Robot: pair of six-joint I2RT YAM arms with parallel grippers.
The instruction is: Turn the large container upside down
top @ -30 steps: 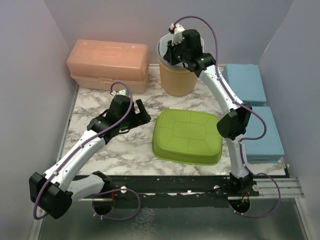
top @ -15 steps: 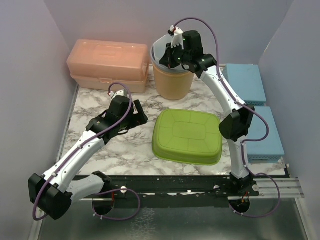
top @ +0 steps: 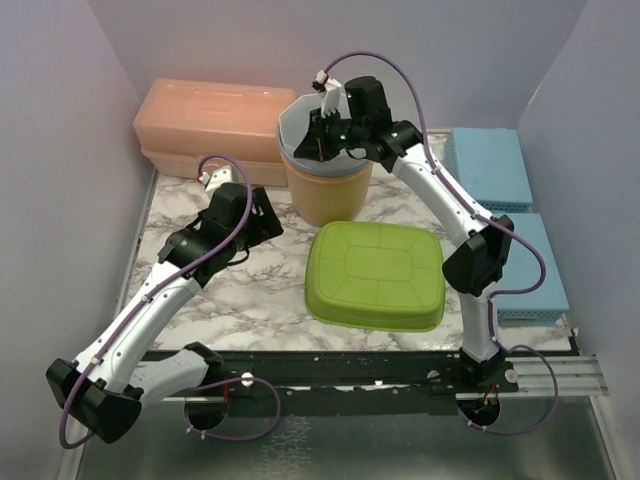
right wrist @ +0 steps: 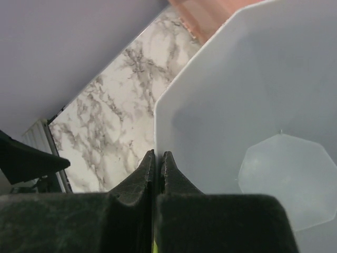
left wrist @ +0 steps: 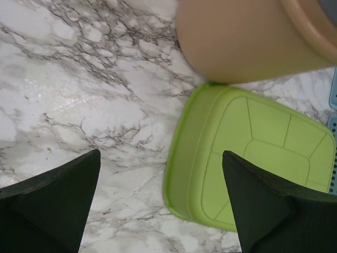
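Note:
The large container (top: 325, 195) is a tall tan tub with a pale grey inside, standing upright at the back middle of the marble table. My right gripper (top: 322, 140) is shut on its rim, one finger inside and one outside the wall (right wrist: 158, 154). The right wrist view looks down into the tub's grey interior (right wrist: 253, 105). My left gripper (top: 262, 222) is open to the left of the tub, above the bare marble. In the left wrist view its fingers (left wrist: 161, 154) frame the table, with the tub's tan wall (left wrist: 247, 37) ahead.
A green tub (top: 375, 272) lies upside down just in front of the large container, also seen in the left wrist view (left wrist: 253, 158). A pink lidded box (top: 215, 125) stands at the back left. Two blue boxes (top: 490, 165) (top: 525, 265) line the right edge.
My right gripper has drawn the large container left and towards the front, keeping it upright. My left arm has shifted left and back, still open.

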